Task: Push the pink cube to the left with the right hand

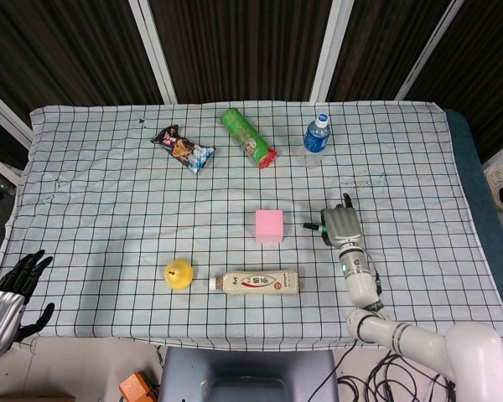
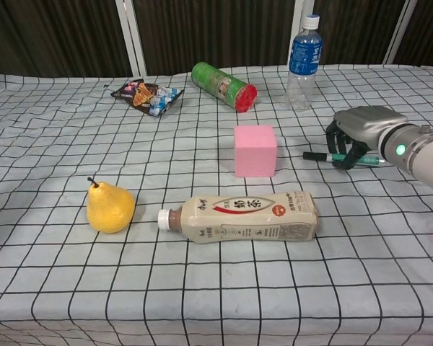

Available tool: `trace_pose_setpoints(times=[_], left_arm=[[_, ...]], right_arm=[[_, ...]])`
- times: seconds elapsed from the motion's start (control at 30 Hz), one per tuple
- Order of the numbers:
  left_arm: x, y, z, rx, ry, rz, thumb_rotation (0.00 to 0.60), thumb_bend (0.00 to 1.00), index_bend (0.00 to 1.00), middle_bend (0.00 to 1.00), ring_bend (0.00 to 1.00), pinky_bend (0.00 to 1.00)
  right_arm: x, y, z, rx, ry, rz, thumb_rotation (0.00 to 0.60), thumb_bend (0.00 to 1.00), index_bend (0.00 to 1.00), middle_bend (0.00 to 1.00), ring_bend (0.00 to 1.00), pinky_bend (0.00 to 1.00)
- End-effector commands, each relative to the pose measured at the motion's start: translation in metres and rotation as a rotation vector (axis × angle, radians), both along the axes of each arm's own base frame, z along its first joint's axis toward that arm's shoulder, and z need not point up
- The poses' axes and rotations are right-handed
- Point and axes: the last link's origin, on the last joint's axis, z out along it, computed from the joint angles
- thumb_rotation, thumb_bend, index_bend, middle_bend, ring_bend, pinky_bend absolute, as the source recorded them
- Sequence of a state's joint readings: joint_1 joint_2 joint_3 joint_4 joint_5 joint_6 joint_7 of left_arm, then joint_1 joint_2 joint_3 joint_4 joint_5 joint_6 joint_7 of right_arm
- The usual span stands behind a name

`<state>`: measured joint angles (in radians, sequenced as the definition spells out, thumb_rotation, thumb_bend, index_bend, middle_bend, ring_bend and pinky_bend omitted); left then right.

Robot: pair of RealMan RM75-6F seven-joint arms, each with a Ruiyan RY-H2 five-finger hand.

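The pink cube (image 1: 269,226) (image 2: 255,150) stands on the checked cloth near the table's middle. My right hand (image 1: 340,224) (image 2: 359,131) hovers low to the right of the cube, about a hand's width away and not touching it. Its fingers (image 2: 344,150) are curled down around a green marker (image 2: 325,156) with a black tip, which points toward the cube. My left hand (image 1: 8,295) hangs off the table's front left corner, fingers spread, holding nothing.
A milk-tea bottle (image 2: 242,216) lies in front of the cube and a yellow pear (image 2: 110,207) sits to its left. A green chip can (image 2: 224,86), a snack packet (image 2: 146,95) and an upright water bottle (image 2: 303,61) line the back.
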<state>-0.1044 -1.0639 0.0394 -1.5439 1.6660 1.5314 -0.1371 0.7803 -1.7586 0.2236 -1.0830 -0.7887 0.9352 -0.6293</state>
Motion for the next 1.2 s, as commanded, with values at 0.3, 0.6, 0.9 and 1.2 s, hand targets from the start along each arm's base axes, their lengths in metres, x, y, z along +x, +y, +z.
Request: trace_pose_setpoints(times=[0.3, 0.6, 0.9, 1.2], left_arm=[[-0.001, -0.001, 0.002, 0.005, -0.007, 0.0, 0.6, 0.41, 0.0, 0.0, 0.0, 0.2], [-0.001, -0.001, 0.002, 0.005, -0.009, 0.002, 0.6, 0.41, 0.0, 0.0, 0.0, 0.2], [-0.002, -0.001, 0.004, 0.013, -0.014, 0.009, 0.6, 0.41, 0.0, 0.0, 0.0, 0.2], [-0.004, 0.001, 0.005, 0.018, -0.018, 0.019, 0.6, 0.41, 0.0, 0.0, 0.0, 0.2]], right_arm=[[0.003, 0.003, -0.002, -0.015, 0.038, 0.039, 0.6, 0.51, 0.98, 0.7, 0.43, 0.18], [0.012, 0.006, 0.001, -0.015, -0.008, 0.09, 0.6, 0.51, 0.99, 0.71, 0.43, 0.19], [0.021, 0.014, 0.009, 0.037, 0.005, 0.294, 0.6, 0.51, 0.99, 0.71, 0.43, 0.22], [0.01, 0.013, 0.017, 0.063, 0.05, 0.376, 0.6, 0.51, 0.99, 0.71, 0.43, 0.22]])
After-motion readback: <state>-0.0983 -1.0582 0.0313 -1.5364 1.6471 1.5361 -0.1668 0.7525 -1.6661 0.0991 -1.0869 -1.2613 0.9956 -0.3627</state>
